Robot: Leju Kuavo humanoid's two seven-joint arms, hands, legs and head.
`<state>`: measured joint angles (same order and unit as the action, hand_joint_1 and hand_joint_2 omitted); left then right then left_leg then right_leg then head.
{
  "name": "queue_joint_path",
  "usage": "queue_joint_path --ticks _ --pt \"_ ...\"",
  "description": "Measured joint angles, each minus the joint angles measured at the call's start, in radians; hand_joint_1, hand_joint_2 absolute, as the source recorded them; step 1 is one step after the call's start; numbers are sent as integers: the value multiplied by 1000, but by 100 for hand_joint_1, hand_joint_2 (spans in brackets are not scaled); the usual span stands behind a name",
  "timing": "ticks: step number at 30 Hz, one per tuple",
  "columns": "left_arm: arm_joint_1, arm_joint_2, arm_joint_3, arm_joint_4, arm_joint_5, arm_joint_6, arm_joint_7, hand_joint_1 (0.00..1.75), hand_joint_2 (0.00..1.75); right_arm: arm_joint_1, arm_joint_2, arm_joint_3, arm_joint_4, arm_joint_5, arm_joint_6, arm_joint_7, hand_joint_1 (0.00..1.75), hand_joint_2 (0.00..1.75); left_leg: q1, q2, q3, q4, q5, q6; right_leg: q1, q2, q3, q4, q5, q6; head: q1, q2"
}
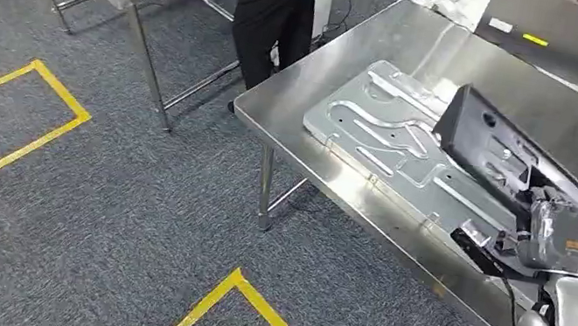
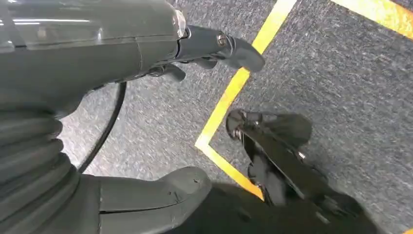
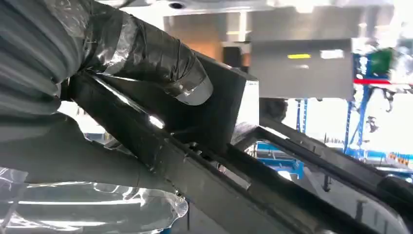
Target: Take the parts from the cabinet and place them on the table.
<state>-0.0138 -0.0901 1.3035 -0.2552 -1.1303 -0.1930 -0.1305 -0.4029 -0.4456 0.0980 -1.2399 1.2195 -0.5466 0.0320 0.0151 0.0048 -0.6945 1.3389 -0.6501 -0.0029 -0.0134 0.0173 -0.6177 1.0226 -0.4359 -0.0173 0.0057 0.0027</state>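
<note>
Right hand (image 1: 561, 235), wrapped in clear film, grips a black panel (image 1: 500, 154) tilted above the steel table (image 1: 358, 46), over a silver plate (image 1: 388, 131). Left hand (image 2: 146, 44) hangs with fingers apart, holding nothing, over grey carpet (image 2: 341, 87). No writing is legible.

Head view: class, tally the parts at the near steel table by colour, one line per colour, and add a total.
Silver stamped metal panel, lying flat on the steel table: 1
Black panel, held tilted over the table by the right robot hand: 1
Total: 2
</note>
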Motion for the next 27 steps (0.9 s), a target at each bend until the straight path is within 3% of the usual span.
queue_joint_path --ticks 1,2,4,5,7,8,16,17,27 --pt "0 0 0 0 -2 0 0 0 175 0 0 0 12 16 -5 3 175 175 -1 0 4 -26 32 4 2 6 1 1 -2 -1 0 0" --pt "0 0 0 0 -3 0 0 0 175 -2 0 0 28 30 -12 9 175 175 -2 -1 27 -90 78 10 4 11 4 3 -3 0 0 0" --pt "0 1 1 0 -5 0 0 0 175 -18 0 0 64 41 -13 11 175 175 -8 -10 100 -269 175 30 7 21 8 3 -6 3 0 0" --pt "-3 6 2 -1 -9 1 -1 0 175 -27 1 0 90 43 -14 11 175 175 -11 -17 115 -311 174 38 14 24 6 9 -9 9 0 0" --pt "-3 6 2 -1 -12 0 -2 0 175 -47 2 0 132 54 -15 12 175 175 -13 -11 117 -316 177 37 9 28 3 6 -6 17 0 0" --pt "-3 5 2 -1 -15 -2 -3 0 175 -56 2 0 157 61 -16 12 175 175 -12 -12 117 -320 181 29 9 27 3 10 -11 12 0 0" --pt "-8 6 10 -1 -14 -15 -11 0 175 -149 32 2 349 95 -37 23 175 175 -17 -19 116 -319 183 36 6 20 8 0 -5 23 0 0" --pt "-9 6 12 -1 -14 -19 -11 0 175 -162 38 3 377 96 -40 23 0 0 -17 -19 116 -319 183 36 6 20 8 -1 -5 23 0 0" --pt "-11 5 26 -1 -16 -7 21 0 175 -222 81 20 575 81 -47 18 0 0 -16 -20 117 -318 182 38 7 18 9 -1 -5 25 0 0"
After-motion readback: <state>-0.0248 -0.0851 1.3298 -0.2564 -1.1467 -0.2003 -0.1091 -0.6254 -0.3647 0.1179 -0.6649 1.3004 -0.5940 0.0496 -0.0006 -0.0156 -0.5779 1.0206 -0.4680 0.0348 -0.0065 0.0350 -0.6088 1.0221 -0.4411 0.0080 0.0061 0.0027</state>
